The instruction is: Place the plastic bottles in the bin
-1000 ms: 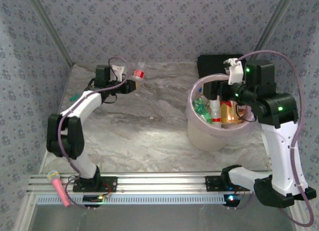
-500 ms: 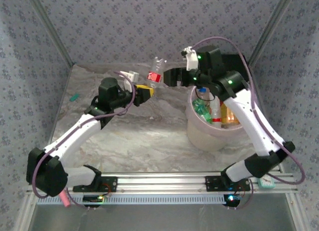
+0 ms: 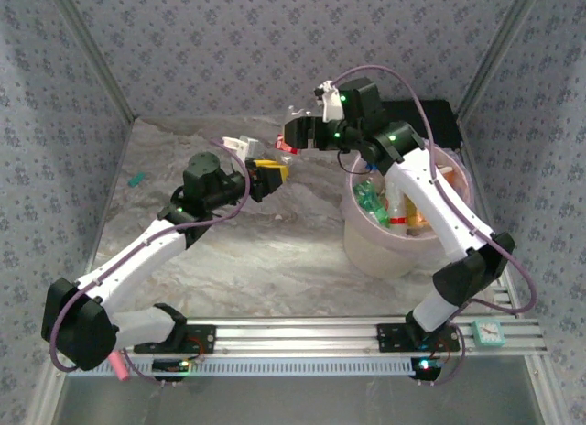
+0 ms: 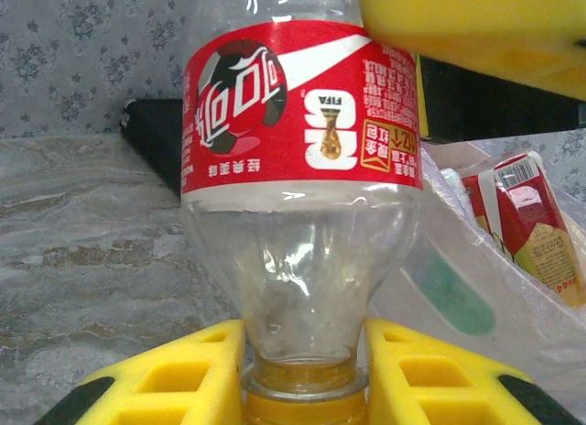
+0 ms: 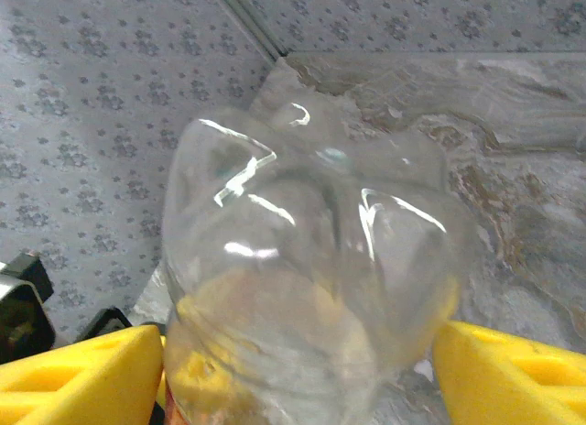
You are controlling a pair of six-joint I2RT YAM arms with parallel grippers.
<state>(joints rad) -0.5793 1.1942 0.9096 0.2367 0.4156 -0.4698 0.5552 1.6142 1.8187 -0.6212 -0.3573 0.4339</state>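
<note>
We hold the bottle (image 4: 302, 214) aloft beside the bin (image 3: 366, 251), left gripper (image 4: 298, 375) clamped on its neck, right gripper (image 5: 302, 370) straddling its base, grip unconfirmed; an early left release risks dropping it onto the table (image 3: 238, 251).

Left pincer (image 4: 300, 375) pinches red-labelled bottle (image 4: 302, 168) — by its neck.

Bottle (image 3: 285, 147) left of bin (image 3: 385, 256)

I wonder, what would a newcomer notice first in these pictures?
A clear red-labelled bottle hangs in mid-air above the table's far middle: the left gripper clamps its neck, the right gripper flanks its base. Right of it stands the cream bin, holding bottles.
</note>
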